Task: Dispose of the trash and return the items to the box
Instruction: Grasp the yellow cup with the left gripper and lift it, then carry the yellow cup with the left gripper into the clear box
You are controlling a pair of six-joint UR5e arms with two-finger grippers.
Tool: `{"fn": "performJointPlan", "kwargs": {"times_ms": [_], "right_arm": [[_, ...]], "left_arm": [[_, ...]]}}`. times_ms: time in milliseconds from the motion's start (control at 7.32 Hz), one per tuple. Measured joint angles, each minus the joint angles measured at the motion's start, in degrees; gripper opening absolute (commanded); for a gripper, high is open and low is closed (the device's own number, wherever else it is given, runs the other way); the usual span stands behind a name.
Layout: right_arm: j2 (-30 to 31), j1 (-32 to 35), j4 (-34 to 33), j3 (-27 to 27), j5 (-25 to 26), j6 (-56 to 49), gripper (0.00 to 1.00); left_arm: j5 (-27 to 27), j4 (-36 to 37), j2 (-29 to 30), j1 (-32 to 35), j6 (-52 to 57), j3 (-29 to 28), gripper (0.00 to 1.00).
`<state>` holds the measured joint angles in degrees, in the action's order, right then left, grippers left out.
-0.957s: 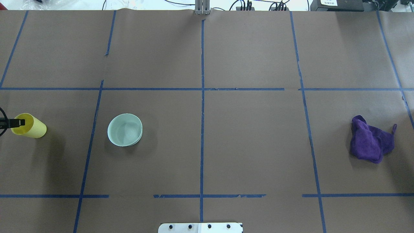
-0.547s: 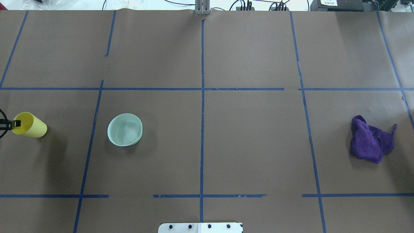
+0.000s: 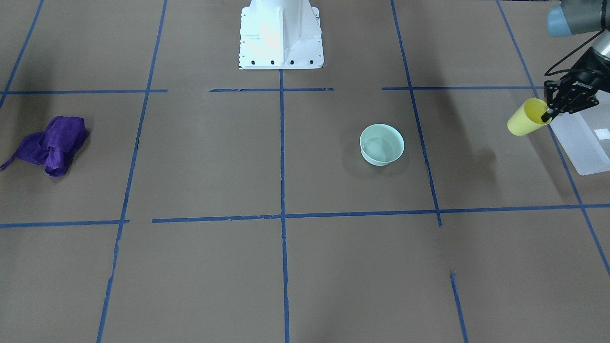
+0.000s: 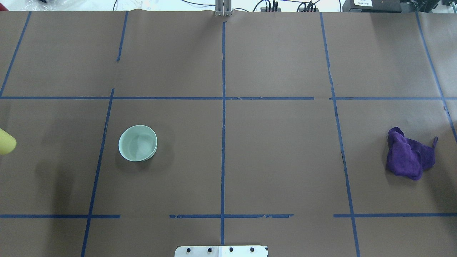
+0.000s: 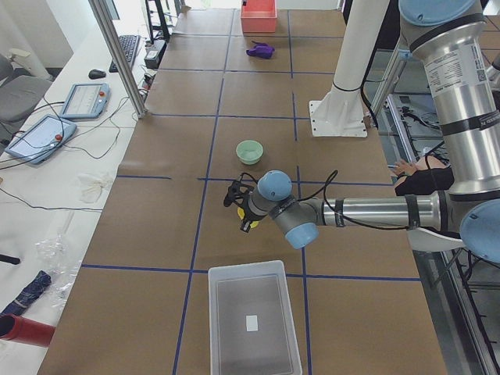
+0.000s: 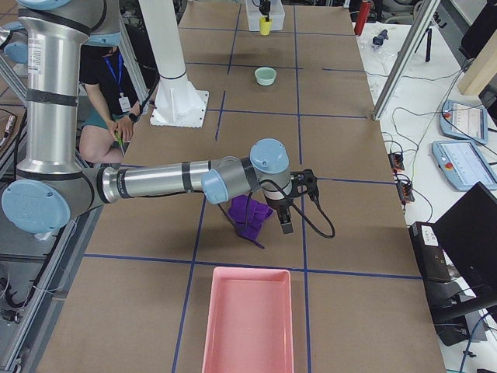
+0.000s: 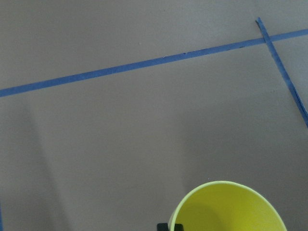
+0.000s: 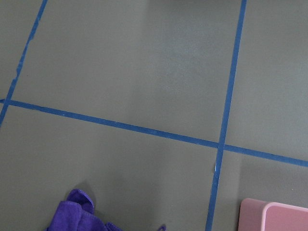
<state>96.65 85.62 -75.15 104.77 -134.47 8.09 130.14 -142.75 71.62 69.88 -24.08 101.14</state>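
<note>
My left gripper is shut on the rim of the yellow cup and holds it tilted above the table, next to the frosted white box. In the overhead view only the cup's end shows at the left edge. The left wrist view shows the cup's open mouth. The mint-green bowl stands upright on the table, right of the cup; it also shows in the front view. My right gripper hovers beside the purple rag; I cannot tell whether it is open or shut.
The purple rag lies crumpled at the right of the table. A pink bin stands at the table's right end, past the rag. The robot's white base stands at the middle of the near edge. Blue tape lines cross the brown table cover.
My left gripper has carried the yellow cup further left, so the gripper has left the overhead view and only the cup's end remains. The bowl and the rag have not moved.
</note>
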Motion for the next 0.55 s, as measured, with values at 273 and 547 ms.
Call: {"fn": "performJointPlan", "kwargs": {"times_ms": [273, 547], "right_arm": [[0.03, 0.03, 0.00, 0.00, 0.00, 0.00, 1.00], [0.03, 0.03, 0.00, 0.00, 0.00, 0.00, 1.00]], "left_arm": [[1.77, 16.35, 1.68, 10.77, 18.31, 3.37, 0.00], [1.04, 26.82, 5.37, 20.54, 37.94, -0.86, 0.00]]}}
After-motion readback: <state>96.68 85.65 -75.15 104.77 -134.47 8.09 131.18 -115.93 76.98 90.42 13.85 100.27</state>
